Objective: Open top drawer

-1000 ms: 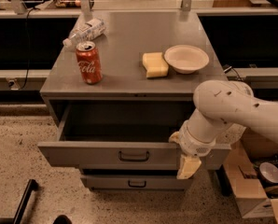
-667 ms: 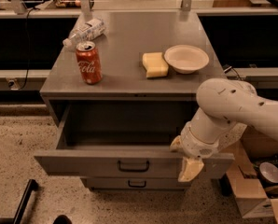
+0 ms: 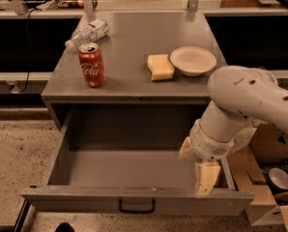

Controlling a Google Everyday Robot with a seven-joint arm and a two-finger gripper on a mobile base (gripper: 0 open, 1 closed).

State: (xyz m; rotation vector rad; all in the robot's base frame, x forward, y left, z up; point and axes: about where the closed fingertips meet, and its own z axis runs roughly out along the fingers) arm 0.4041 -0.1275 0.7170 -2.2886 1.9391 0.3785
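The top drawer (image 3: 129,170) of the grey metal cabinet stands pulled far out toward the camera, its deep grey inside showing with nothing in it. Its wide front (image 3: 76,201) carries a small dark bar handle (image 3: 136,207) at the centre. My gripper (image 3: 205,178) hangs from the white arm (image 3: 245,100) inside the drawer's front right corner, its cream tip resting at the top edge of the drawer front. The lower drawer is hidden beneath the open one.
On the cabinet top (image 3: 134,37) stand a red cola can (image 3: 92,64), a lying water bottle (image 3: 88,33), a yellow sponge (image 3: 160,66) and a white bowl (image 3: 193,60). A cardboard box (image 3: 260,197) sits on the floor to the right.
The top drawer has slid further out toward the camera, and my gripper has come forward with it at its front right edge.
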